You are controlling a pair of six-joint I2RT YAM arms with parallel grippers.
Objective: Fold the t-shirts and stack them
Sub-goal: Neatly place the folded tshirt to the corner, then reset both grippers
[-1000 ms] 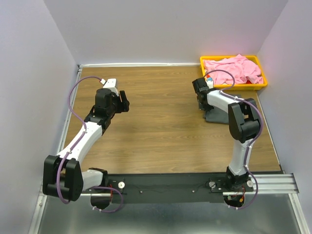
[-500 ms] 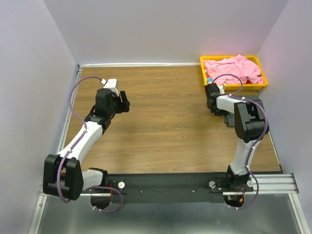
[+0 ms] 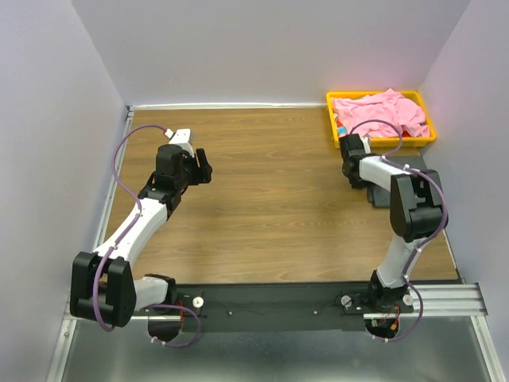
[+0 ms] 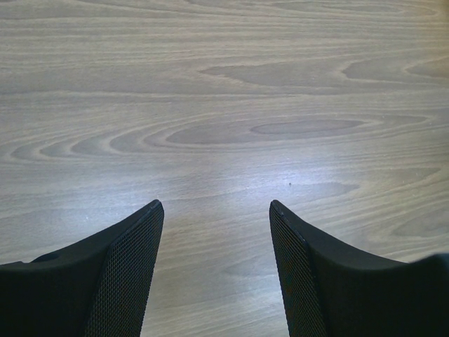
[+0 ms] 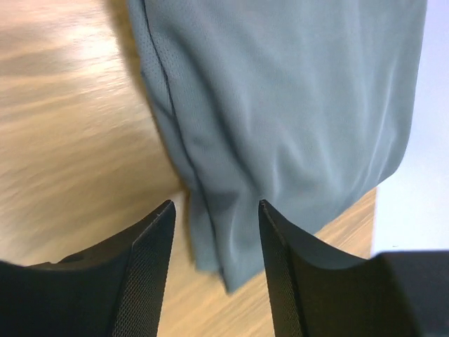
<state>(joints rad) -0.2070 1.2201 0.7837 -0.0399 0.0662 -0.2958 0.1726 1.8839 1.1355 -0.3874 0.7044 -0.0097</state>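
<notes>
I read the right gripper [image 5: 214,203] as spread and empty, with the grey t-shirt [image 5: 280,105] lying just ahead of its fingertips at right of the overhead frame, below the pink t-shirt [image 3: 382,111] in the yellow tray [image 3: 329,115], whereas the left gripper [image 4: 214,207], likewise spread, hangs well apart at left.

The tray [image 3: 358,95] sits in the table's [image 3: 262,199] far right corner, with a loose shirt [image 3: 382,111] heaped in it. Just before the tray, along the right edge, a folded shirt [image 5: 280,105] lies flat on the table. My right gripper [image 5: 214,207] hangs over its left edge. My left gripper [image 4: 214,205] is well apart, over the table's left side.
</notes>
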